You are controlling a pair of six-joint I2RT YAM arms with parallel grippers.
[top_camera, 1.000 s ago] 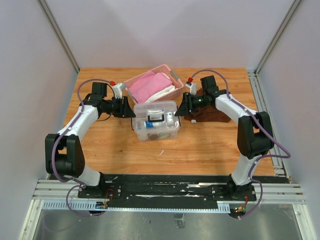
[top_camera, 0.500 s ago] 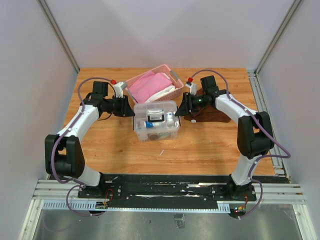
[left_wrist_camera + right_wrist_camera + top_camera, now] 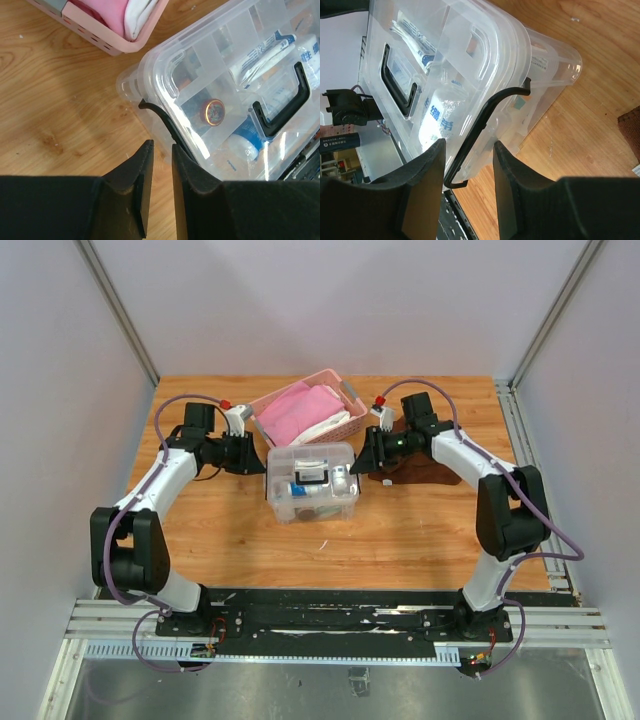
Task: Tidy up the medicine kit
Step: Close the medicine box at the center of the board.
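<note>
The medicine kit (image 3: 312, 485), a clear box with its lid on and a dark handle (image 3: 280, 110), stands mid-table with small bottles and packets showing through it. My left gripper (image 3: 264, 461) is at its left end. In the left wrist view the left gripper (image 3: 161, 147) has only a narrow gap, showing wood and a bit of clear plastic, and the black side latch (image 3: 160, 112) ends at the right fingertip. My right gripper (image 3: 362, 462) is at the right end. There the right gripper (image 3: 468, 146) stands open astride the other black latch (image 3: 485, 125).
A pink slatted basket (image 3: 296, 390) holding pink and white cloth sits just behind the kit, close to the left gripper. A dark brown cloth (image 3: 415, 472) lies under the right arm. Grey walls close in the table on three sides.
The left gripper's jaws have drawn closer together beside the kit's left end. The right gripper and the kit have barely moved.
</note>
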